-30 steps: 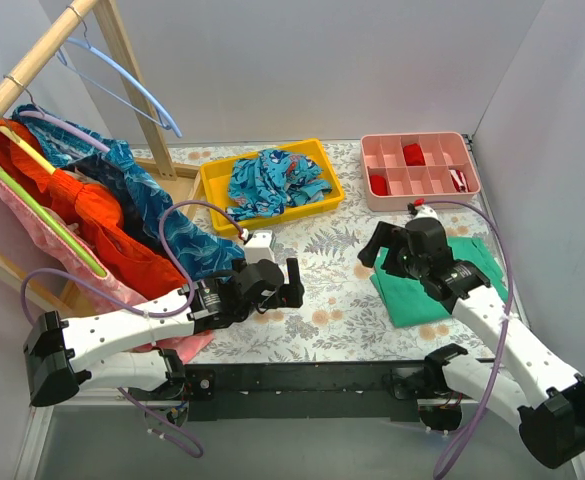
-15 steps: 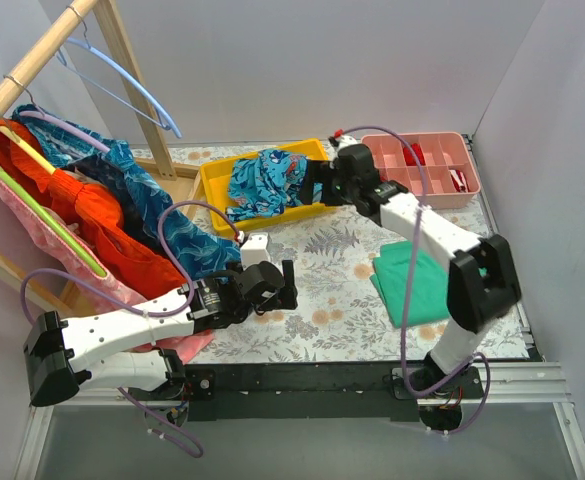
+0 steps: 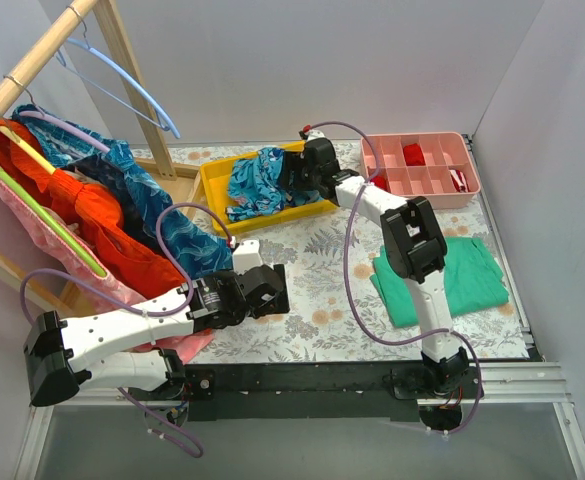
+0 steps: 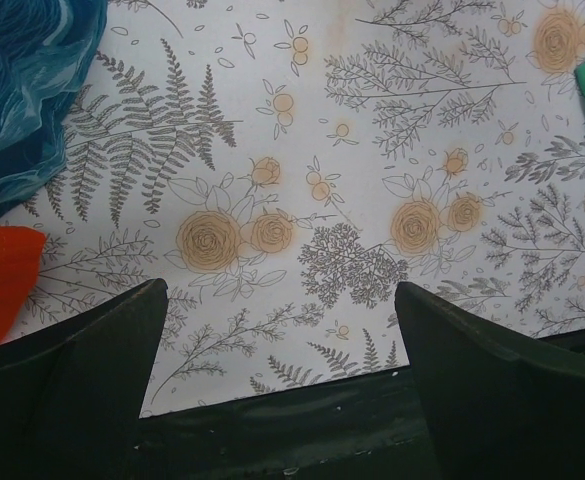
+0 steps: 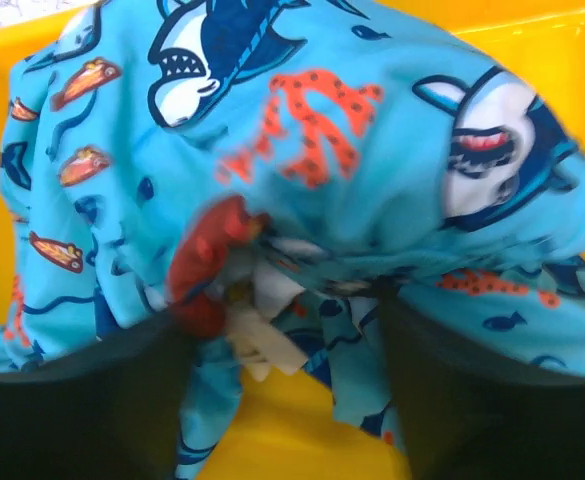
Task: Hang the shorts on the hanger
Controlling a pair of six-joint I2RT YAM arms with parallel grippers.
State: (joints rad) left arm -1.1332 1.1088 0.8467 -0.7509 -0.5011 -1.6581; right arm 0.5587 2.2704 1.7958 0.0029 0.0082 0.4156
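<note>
The worktop (image 3: 322, 260) was covered with a pale cloth printed with flowers and ferns, and plain white walls closed it on three sides. At the upper left stood one wooden rack (image 3: 22, 75) with four hangers. The hanger (image 3: 132, 85) of the task, thin and light blue, hung bare near the top of the rail. Below it were a lilac hanger, a yellow hanger and a lime green hanger (image 3: 47, 215), all among clothes: one orange garment (image 3: 92, 215), one dark teal garment (image 3: 162, 215) and one pink garment (image 3: 42, 250).

There was one pair of shorts (image 3: 257, 180), lying crumpled in one yellow tray (image 3: 217, 180) at the upper middle, well apart from the hanger. One pink box (image 3: 412, 203) with compartments stood at the upper right, with small red things in some of them. One green folded cloth (image 3: 462, 275) lay at the right.

The right gripper (image 3: 297, 175) was at the tray, its jaws standing wide. In the wrist view a bunched fold of the shorts (image 5: 322, 150) lay between the fingers (image 5: 442, 400). I could not tell if the pads pressed the fabric. The right arm stretched from the lower edge over the green cloth and hid a part of it.

The left gripper (image 3: 272, 290) was over bare worktop at the lower middle, jaws wide and holding nothing. The teal garment hung just beside it, at its left.
</note>
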